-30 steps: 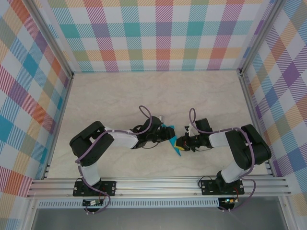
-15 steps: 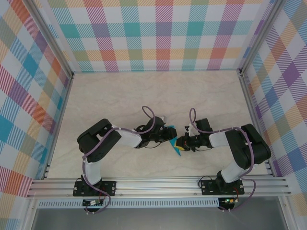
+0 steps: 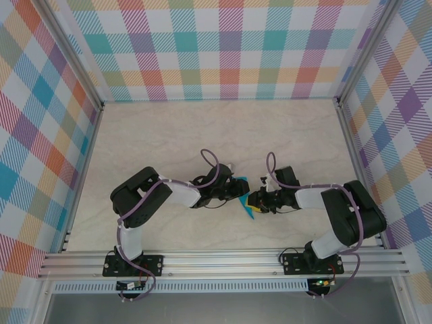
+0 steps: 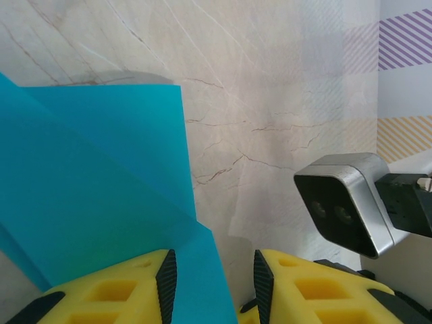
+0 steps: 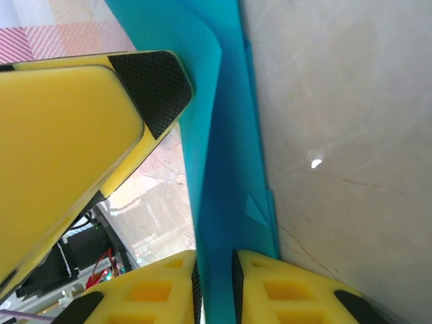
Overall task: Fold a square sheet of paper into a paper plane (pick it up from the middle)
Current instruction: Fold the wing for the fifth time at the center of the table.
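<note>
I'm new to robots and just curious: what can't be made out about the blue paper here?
Blue paper outline: top external view, too small; left gripper and right gripper cover its middle.
Its far corners: left wrist view, cut off by the left and bottom edges.
Whether the right gripper pinches it: right wrist view, paper fills the jaw gap.

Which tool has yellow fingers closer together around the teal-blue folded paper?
The right tool: teal-blue paper fills its narrow finger gap. The left tool gapes wider, table showing beside the paper.
</note>
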{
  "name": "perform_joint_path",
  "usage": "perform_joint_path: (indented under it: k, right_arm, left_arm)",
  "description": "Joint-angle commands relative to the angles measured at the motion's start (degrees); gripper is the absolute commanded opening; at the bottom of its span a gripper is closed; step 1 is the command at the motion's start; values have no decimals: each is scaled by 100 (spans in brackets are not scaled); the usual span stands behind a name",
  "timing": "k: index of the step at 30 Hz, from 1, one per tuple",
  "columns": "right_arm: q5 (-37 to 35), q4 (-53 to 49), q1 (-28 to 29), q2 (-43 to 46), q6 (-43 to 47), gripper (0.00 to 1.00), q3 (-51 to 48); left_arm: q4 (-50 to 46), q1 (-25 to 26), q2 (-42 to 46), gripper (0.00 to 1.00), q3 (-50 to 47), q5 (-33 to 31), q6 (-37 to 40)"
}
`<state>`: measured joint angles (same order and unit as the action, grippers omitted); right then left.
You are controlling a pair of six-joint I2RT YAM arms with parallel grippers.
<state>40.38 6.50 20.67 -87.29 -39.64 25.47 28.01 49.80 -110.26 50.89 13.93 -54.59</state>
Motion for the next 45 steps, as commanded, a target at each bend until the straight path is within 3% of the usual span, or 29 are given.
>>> perform_joint_path:
  k: [1, 7, 12, 17, 28, 31, 39, 45]
  right_arm:
    - [-179, -547, 1, 219, 298, 22, 129]
    - [-88, -693, 21, 502, 366, 21, 13]
    - [4, -806, 134, 682, 443, 11, 10]
    - [-117, -821, 226, 652, 435, 10, -168]
    - [-56, -438, 289, -95, 302, 7, -350]
    - [-73, -489, 289, 89, 280, 8, -337]
    - [-396, -1182, 378, 1110, 487, 28, -346]
    - [-889, -1434, 623, 1114, 492, 27, -229]
  left_arm:
    - [-402, 65, -211, 37, 46, -33, 71]
    - [-455, 65, -205, 36, 90, 14, 98]
    - [-512, 67, -198, 37, 109, 13, 89]
    - [-566, 65, -229, 37, 155, 5, 45]
    - [-761, 66, -249, 36, 252, 4, 18]
    - [-806, 68, -251, 36, 264, 13, 27]
    - [-841, 65, -242, 36, 304, 15, 43]
    - [-841, 65, -229, 36, 313, 31, 45]
